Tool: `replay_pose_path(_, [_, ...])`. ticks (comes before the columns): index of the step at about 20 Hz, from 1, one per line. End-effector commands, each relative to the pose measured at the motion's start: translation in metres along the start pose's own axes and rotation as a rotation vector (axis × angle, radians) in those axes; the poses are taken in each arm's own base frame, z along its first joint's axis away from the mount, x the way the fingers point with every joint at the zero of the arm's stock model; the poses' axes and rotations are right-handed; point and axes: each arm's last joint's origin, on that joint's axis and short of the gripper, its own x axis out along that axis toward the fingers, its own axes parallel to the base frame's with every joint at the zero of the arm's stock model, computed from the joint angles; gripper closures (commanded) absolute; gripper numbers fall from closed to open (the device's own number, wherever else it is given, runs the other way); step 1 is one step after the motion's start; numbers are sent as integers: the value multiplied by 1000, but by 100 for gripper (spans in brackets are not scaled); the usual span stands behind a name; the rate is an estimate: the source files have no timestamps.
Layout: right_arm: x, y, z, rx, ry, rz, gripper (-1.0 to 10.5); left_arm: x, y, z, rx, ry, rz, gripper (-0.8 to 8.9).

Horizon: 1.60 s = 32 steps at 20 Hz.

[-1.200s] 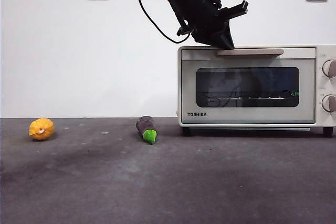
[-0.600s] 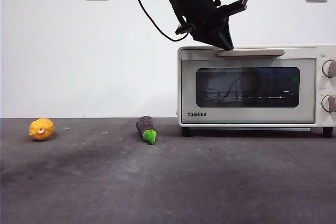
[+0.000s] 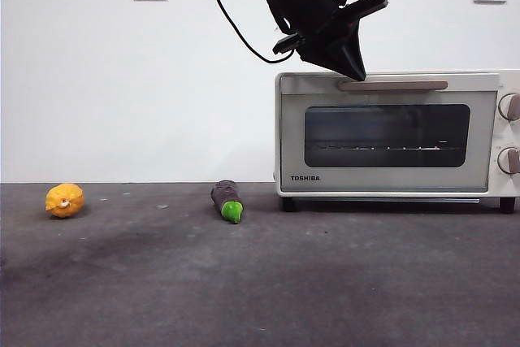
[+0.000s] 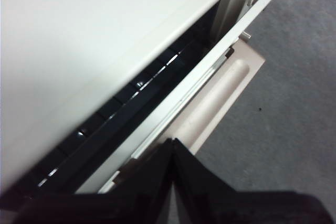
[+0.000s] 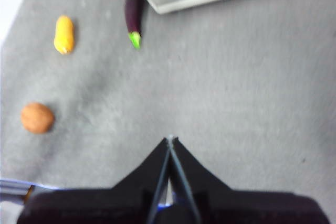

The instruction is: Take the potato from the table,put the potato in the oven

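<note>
The potato point(image 5: 37, 117), a round orange-brown lump, lies on the grey table point(image 5: 236, 77) and shows only in the right wrist view, far from the oven. The cream TOSHIBA oven point(image 3: 390, 132) stands at the right; its door is tilted a little ajar at the top. My left gripper point(image 3: 355, 73) is shut, its tip wedged at the left end of the tan handle point(image 3: 392, 84), between handle and door point(image 4: 173, 141). My right gripper point(image 5: 169, 140) hangs shut high above the table, holding nothing.
A yellow-orange fruit point(image 3: 64, 199) lies at the far left and a purple eggplant with a green tip point(image 3: 227, 199) lies left of the oven's corner. Both also show in the right wrist view, fruit point(image 5: 63, 34) and eggplant point(image 5: 133, 17).
The left gripper has shifted slightly right along the handle, and the oven door's top has tipped forward, opening a narrow gap. The produce has not moved.
</note>
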Motion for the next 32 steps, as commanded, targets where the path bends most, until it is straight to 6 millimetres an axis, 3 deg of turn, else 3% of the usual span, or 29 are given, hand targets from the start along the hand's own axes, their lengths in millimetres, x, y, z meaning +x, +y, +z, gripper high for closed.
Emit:
replay_pose_path(1, [-18, 9, 5, -48, -37, -15, 954, 43, 1, -41, -69, 203, 5, 819])
replay_pose_path(6, [-54, 25, 10, -91, -85, -70, 952, 51, -15, -46, -81, 237, -11, 819])
replay_pose_path(18, [-124, 57, 8, -133, -227, -42, 950, 49, -22, -56, -143, 353, -10, 819])
replay_pose_path(22, [-133, 61, 7, -142, -262, -33, 950, 49, -32, -58, -146, 377, -20, 819])
replay_pose_path(32, [-134, 61, 7, -144, -262, -33, 950, 61, -45, -73, -134, 465, -37, 819])
